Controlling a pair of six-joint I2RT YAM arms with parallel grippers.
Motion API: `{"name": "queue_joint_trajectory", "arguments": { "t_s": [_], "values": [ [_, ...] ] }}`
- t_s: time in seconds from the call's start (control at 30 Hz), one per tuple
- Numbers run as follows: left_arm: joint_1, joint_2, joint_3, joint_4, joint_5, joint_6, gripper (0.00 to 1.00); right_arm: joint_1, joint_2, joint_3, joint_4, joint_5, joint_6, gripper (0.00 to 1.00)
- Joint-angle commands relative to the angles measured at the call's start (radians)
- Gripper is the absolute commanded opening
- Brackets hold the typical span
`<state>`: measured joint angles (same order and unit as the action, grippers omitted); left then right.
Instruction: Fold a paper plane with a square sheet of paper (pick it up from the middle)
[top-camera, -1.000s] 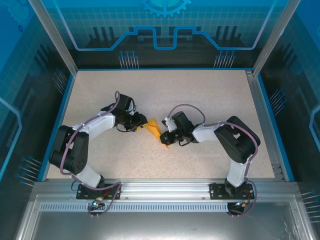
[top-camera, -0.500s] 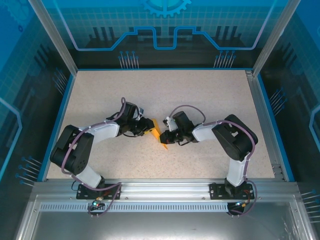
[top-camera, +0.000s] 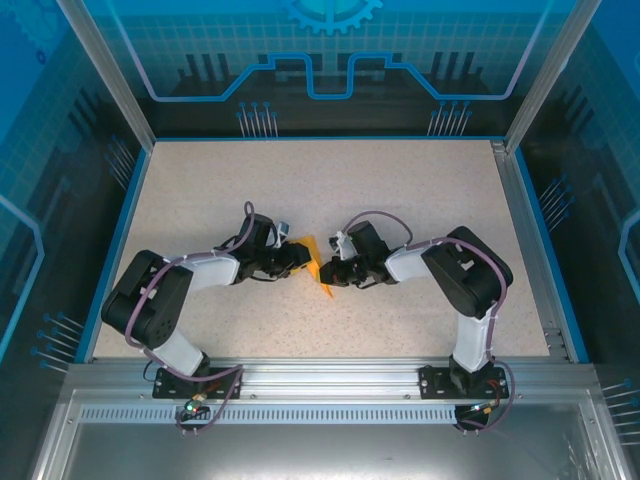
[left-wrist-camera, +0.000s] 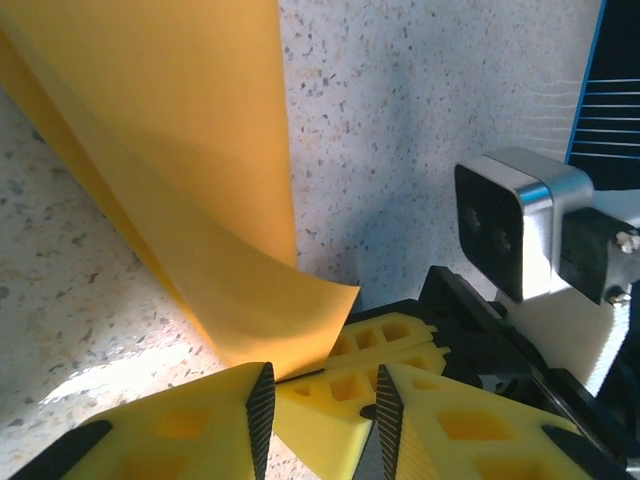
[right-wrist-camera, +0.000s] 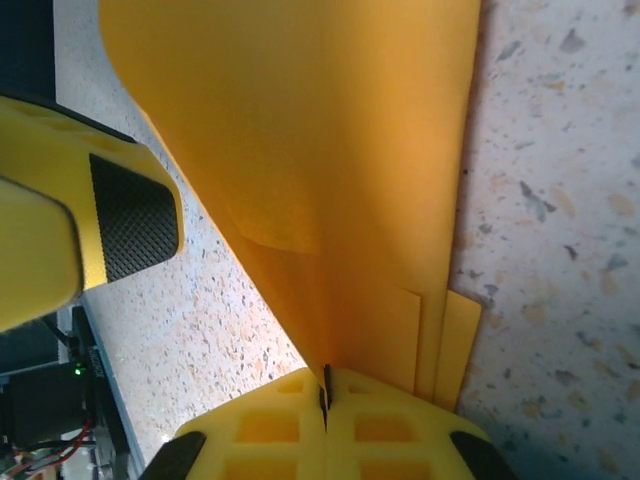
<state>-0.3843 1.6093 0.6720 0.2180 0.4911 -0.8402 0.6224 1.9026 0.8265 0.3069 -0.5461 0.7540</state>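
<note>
The thin orange-yellow creased sheet of paper (top-camera: 318, 262) is standing up off the speckled bench (top-camera: 420, 190) mid-scene, its long axis running far to near. The right tool (right-wrist-camera: 325, 405) is pinching the sheet's near end, jaws pressed together on it. The left tool (left-wrist-camera: 320, 420), jaws apart, is facing the sheet's left side, whose free corner is hanging just before the gap.

You find no word, number, brand or label that can be read here (any print on the arms is too small to make out). The one sign is a blue gear emblem (top-camera: 333, 12) on the back wall (top-camera: 450, 50), with circuit-style lines (top-camera: 330, 95) beneath it.
</note>
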Motion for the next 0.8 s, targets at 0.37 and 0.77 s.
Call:
{"name": "queue_joint_trajectory", "arguments": {
  "t_s": [0.37, 0.77],
  "values": [
    [-0.021, 0.079, 0.020, 0.170, 0.052, -0.005, 0.40, -0.036, 0.047, -0.042, 0.068, -0.029, 0.131, 0.01],
    [-0.023, 0.167, 0.068, 0.162, 0.056, 0.025, 0.43, -0.044, 0.061, -0.054, 0.086, -0.027, 0.160, 0.02]
  ]
}}
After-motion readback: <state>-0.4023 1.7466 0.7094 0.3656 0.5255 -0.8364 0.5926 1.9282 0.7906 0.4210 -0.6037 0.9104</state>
